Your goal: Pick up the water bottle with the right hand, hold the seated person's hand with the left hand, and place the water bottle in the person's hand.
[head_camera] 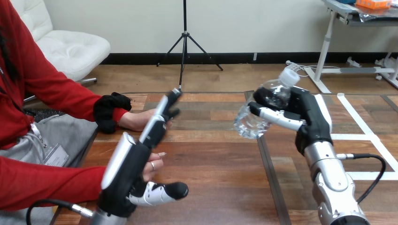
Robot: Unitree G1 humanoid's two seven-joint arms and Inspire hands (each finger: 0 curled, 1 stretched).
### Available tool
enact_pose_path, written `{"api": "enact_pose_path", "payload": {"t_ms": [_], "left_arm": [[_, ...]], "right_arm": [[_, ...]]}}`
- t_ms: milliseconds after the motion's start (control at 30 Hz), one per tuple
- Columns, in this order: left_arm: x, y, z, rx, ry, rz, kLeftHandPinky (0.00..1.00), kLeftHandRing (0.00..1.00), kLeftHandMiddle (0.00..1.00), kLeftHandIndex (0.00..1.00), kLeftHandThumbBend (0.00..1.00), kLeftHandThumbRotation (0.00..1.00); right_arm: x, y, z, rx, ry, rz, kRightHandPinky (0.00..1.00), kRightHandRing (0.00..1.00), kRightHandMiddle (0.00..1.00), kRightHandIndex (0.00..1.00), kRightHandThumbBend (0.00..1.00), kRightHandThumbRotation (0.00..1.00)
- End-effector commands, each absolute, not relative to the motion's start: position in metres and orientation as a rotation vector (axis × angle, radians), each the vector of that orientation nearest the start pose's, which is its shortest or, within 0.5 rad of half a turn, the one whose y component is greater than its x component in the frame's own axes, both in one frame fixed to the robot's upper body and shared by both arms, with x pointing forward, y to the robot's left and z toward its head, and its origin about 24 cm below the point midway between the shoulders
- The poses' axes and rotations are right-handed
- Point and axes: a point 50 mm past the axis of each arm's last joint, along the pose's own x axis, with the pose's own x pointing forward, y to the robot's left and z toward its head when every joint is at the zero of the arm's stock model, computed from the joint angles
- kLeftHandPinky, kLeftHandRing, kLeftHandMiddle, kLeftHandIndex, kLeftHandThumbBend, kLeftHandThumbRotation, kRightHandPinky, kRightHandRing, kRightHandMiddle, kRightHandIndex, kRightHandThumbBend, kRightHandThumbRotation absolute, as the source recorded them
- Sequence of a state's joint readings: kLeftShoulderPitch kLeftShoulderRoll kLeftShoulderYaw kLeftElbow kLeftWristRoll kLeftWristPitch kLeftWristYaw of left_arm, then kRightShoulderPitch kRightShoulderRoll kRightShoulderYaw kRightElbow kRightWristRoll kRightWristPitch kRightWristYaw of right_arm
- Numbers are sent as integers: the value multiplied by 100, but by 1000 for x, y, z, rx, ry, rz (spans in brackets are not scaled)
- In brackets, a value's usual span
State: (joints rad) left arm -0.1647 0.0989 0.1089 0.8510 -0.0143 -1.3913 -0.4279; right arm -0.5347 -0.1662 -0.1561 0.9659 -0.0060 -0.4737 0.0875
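Water bottle [262, 108] is up off the worktop [216, 180], clear, cap on and pointing up-right, long axis tilted w/ its base down-left; can't tell how much water is inside. Right hand [302, 112] has it, fingers and thumb curled round the body, at the view's right. Receiving side lies well apart to the left, so the bottle has to travel leftward across the worktop, base end leading. Left hand [126, 165] is nearer the person: fingers straight and reaching fwd, thumb out to the side, nothing in its grasp. Person's upper hand [141, 120] rests on the worktop; touching those fingertips or not, can't tell. Person's lower hand [154, 167] peeks from behind the left palm. Judged: hold on the person's hand not yet made.
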Motion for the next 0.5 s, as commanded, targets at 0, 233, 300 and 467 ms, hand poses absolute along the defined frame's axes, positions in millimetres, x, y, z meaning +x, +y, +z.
{"api": "enact_pose_path", "payload": {"t_ms": [0, 233, 300, 467], "left_arm": [[231, 169, 44, 295, -801, -299, 97, 100, 100, 100, 100, 73], [232, 179, 54, 365, -839, -284, 99, 100, 100, 100, 100, 68], [232, 184, 59, 413, -845, -273, 99, 100, 100, 100, 100, 66], [233, 197, 70, 567, -832, -260, 100, 100, 100, 100, 100, 62]], "right_arm": [[340, -187, 54, -141, -175, 39, 29, 35, 44, 42, 76, 0], [338, -184, 55, -151, -186, 48, 28, 34, 43, 42, 77, 0], [338, -183, 55, -156, -190, 52, 28, 33, 43, 42, 77, 0], [337, -181, 56, -168, -190, 57, 27, 33, 43, 42, 77, 0]]}}
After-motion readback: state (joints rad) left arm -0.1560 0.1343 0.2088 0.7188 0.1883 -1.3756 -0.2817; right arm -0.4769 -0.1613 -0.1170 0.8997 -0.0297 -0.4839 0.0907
